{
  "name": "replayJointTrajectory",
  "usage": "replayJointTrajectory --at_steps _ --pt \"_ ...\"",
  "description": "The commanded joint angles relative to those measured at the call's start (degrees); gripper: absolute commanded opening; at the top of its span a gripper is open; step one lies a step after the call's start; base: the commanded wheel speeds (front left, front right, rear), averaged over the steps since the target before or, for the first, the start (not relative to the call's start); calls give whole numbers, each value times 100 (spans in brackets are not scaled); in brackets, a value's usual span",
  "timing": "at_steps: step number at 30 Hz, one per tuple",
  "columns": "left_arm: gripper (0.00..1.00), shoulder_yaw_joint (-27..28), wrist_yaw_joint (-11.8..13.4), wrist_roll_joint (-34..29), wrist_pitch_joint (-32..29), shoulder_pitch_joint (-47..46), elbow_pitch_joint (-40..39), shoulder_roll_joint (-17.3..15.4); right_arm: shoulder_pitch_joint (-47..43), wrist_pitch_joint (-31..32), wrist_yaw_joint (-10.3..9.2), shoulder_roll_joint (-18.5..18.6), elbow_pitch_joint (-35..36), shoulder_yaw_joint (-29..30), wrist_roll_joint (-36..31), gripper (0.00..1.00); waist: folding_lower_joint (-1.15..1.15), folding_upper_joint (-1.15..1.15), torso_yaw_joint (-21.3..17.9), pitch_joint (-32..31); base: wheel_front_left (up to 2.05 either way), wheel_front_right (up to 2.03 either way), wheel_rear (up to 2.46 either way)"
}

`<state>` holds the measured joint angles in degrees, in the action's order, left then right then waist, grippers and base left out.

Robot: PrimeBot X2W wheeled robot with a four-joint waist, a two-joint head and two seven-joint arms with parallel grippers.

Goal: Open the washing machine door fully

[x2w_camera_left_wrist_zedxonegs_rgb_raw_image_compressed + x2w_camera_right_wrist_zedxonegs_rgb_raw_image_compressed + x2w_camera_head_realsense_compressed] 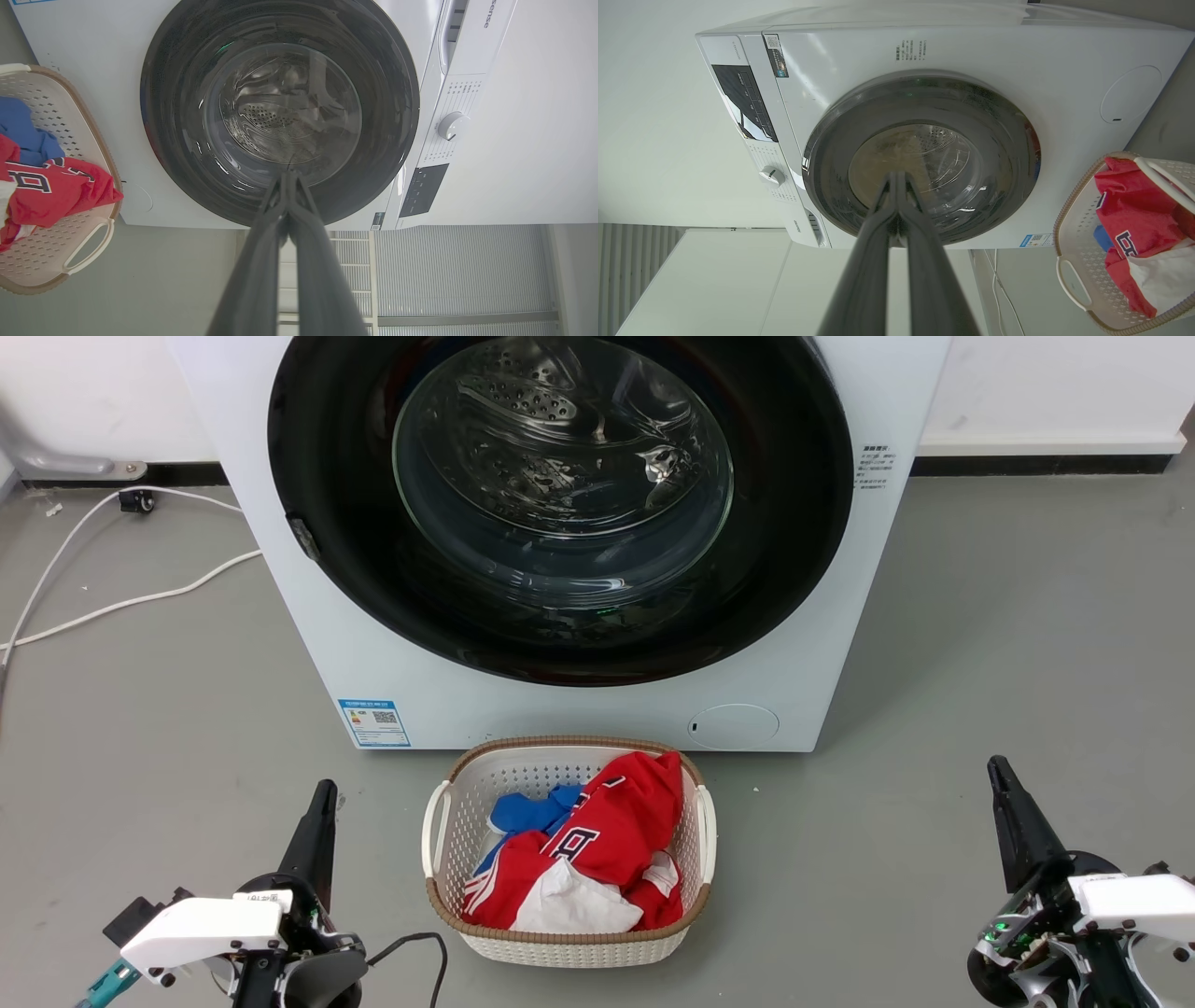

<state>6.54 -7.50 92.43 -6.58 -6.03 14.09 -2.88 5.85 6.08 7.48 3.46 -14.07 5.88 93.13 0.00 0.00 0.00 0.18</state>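
The door (560,504) is shut flat on the front of the washer (560,719). It is big and round, with a shiny black ring around it. In the middle is a clear glass bowl that bulges out. Through the glass you can see the steel drum with lots of little holes. A small dark catch sits on the door's left edge in the head view.

The washer is a big white box with smooth sides. It has a little blue label (373,722) low on the left and a round flap (734,726) low on the right. The left wrist view shows a white knob (452,126) and a dark panel on its top strip.

Just in front of the washer a basket (448,803) stands on the grey floor (980,663). It is white plastic, full of small holes, with a brown woven rim and a handle at each end. Inside lie a red shirt (616,831) with white stripes, a blue cloth (532,807) and a white cloth (574,905), all crumpled.

The left arm (205,924) is low on the left of the basket, well away from the door. Its long dark jaws are pressed together with nothing between them. The right arm (1130,901) is low on the right, and its jaws are also together and hold nothing.

A white cable (121,602) curls on the floor left of the washer.
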Motion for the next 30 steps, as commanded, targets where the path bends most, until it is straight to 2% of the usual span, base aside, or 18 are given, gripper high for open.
replayJointTrajectory --at_steps 1,19,20,30 --pt "0 10 -18 -3 -12 -45 2 4 70 10 1 -19 -6 7 -42 0 0 0 0 0 0 0 0" --pt "0 8 -18 -2 -12 -45 2 4 71 25 1 -29 -7 22 -49 0 0 0 0 0 0 0 0" --pt "100 0 0 0 2 1 5 1 1 7 0 -11 -4 15 -19 100 0 0 0 0 0 0 0" --pt "100 -20 2 -232 233 150 -50 12 -174 -224 -1 -24 -21 39 -321 100 0 0 0 1 0 0 0"
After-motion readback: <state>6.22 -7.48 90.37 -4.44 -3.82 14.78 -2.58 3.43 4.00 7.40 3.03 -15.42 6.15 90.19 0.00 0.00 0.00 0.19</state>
